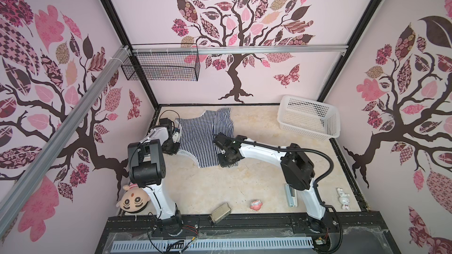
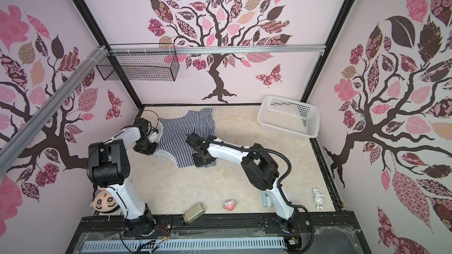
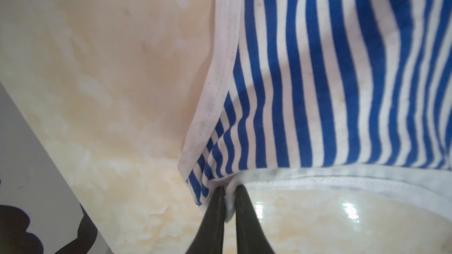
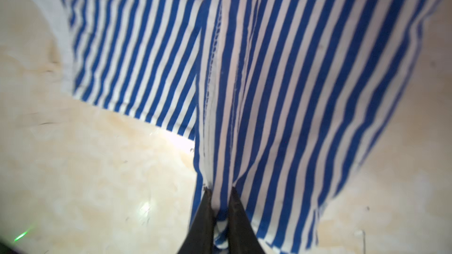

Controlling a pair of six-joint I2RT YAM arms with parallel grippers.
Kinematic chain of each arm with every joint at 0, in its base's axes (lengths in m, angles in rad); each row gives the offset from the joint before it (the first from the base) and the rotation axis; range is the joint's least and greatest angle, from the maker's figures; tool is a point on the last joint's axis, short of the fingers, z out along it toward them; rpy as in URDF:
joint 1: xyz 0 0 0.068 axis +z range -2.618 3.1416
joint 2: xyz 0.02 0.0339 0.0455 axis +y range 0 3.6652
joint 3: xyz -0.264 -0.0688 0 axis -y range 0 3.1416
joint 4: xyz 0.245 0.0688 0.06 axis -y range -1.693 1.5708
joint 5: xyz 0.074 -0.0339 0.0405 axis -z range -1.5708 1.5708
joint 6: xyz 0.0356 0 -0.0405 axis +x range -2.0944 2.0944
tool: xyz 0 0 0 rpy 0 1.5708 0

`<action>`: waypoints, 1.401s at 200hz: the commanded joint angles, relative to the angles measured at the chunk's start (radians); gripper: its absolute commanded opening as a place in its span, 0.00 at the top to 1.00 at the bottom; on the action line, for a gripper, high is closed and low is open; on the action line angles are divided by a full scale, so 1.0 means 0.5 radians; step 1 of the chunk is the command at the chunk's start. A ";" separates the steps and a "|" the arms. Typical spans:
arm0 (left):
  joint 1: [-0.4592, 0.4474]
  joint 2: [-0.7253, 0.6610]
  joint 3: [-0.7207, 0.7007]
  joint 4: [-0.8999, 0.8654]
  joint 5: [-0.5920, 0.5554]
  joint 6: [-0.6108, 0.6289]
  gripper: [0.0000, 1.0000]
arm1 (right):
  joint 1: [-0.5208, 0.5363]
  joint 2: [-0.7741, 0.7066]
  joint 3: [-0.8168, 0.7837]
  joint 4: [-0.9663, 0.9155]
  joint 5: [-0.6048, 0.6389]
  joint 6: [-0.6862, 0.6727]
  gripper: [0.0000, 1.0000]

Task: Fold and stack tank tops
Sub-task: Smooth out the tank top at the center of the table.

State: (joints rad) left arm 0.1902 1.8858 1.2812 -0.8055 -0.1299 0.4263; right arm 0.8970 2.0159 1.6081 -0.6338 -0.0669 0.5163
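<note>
Tank top [image 1: 204, 138] with navy-and-white stripes lies spread on the far part of the worktop [image 1: 220, 186], near the back wall and between the two arms. The left pincer [image 3: 230, 188] is clenched on the white trim at one near corner of the cloth. The right pincer [image 4: 220, 191] is clenched too, with a fold of the striped cloth caught between its tips at the near edge on the other side. The white basket [image 1: 308, 119] stands in the far right corner, well apart from the cloth.
</note>
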 commanded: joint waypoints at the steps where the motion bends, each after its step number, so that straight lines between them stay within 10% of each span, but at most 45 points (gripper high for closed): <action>1: 0.012 0.011 0.033 -0.024 0.013 -0.003 0.86 | -0.234 -0.473 -0.396 0.412 -0.344 0.248 0.84; 40: 0.037 0.005 0.017 -0.021 0.024 0.006 0.86 | -0.477 -0.907 -1.251 0.974 -0.568 0.570 0.83; 102: 0.069 -0.060 -0.017 -0.040 0.039 0.015 0.87 | -0.601 -1.059 -1.691 1.020 -0.373 0.724 0.82; 132: 0.077 -0.131 -0.099 -0.036 0.051 0.033 0.87 | -0.601 -1.056 -1.650 0.762 -0.129 0.707 0.82; 169: 0.079 -0.293 -0.164 -0.032 0.043 0.028 0.72 | -0.391 -0.918 -1.221 0.525 0.099 0.441 0.42; 219: 0.077 -0.397 0.035 -0.129 0.093 -0.065 0.63 | -0.143 -0.400 -0.542 0.106 0.289 0.236 0.46; 280: -0.262 -0.417 -0.104 -0.126 0.306 -0.108 0.63 | -0.075 -0.204 -0.484 0.002 0.415 0.224 0.48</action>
State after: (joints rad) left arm 0.1509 1.6875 1.2827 -0.8673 -0.0273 0.3859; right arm 0.8497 1.9022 1.3487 -0.5663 0.0879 0.6460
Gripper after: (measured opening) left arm 0.372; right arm 0.530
